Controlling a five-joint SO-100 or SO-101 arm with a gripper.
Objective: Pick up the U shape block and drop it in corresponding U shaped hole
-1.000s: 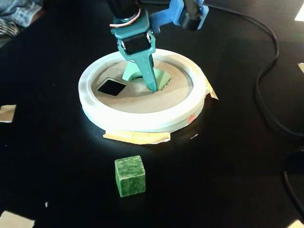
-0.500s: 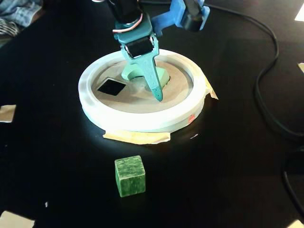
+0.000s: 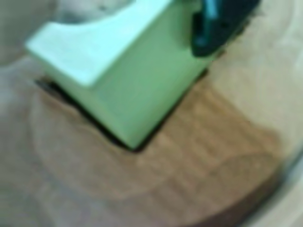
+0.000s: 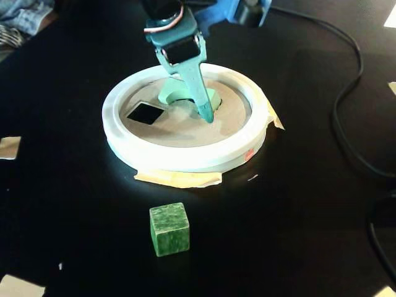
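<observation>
The U shape block [image 3: 132, 80], pale mint green, stands partly sunk and tilted in the U shaped hole [image 3: 102, 130], whose dark edge shows along its base in the wrist view. In the fixed view the U shape block [image 4: 168, 96] sits at the back of the tan disc [image 4: 185, 133], partly behind the gripper [image 4: 206, 116]. One teal finger [image 4: 198, 93] slants down in front of the block, its tip just over the disc. In the wrist view a dark fingertip [image 3: 218, 28] lies beside the block's upper right corner. The other finger is hidden. The jaws do not clamp the block.
The disc has a thick white rim [image 4: 185, 158] and a smaller square cutout [image 4: 145, 113] on its left. A dark green marbled cube [image 4: 169, 229] sits on the black table in front. Tan tape [image 4: 179, 179] pokes from under the rim. A black cable [image 4: 346, 124] curves at right.
The finger swung from the block's side toward the front of the disc, then drew back and rose a little. The block has stayed in the hole.
</observation>
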